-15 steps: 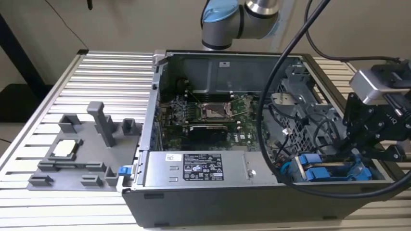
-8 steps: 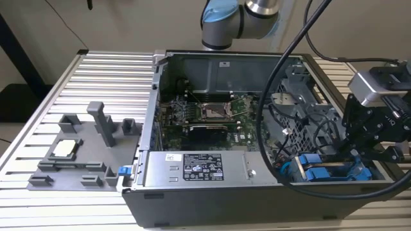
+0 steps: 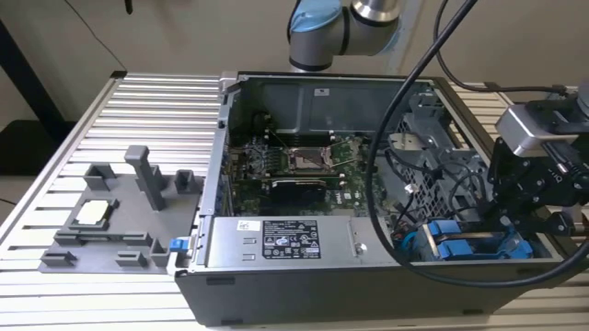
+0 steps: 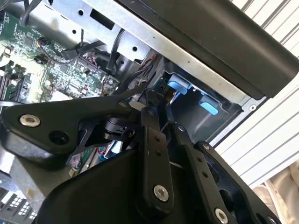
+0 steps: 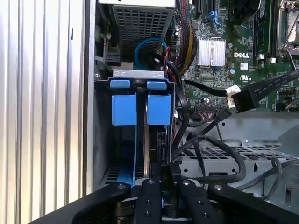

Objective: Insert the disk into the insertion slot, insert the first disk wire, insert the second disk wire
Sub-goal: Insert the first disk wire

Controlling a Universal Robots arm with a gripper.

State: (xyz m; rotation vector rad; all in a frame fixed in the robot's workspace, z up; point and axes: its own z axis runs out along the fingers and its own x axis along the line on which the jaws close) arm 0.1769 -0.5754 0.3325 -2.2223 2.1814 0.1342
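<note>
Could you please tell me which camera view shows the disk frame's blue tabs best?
The first wrist view: both blue tabs face the camera side by side, close and unobstructed. The exterior view shows them small, from above; the second wrist view shows them obliquely and small.

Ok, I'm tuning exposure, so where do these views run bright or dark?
Exterior view: even light, case interior dimmer. First wrist view: ribbed table bright, insertion slot around the blue tabs shadowed. Second wrist view: ribbed table near washed out, case panel dark.
</note>
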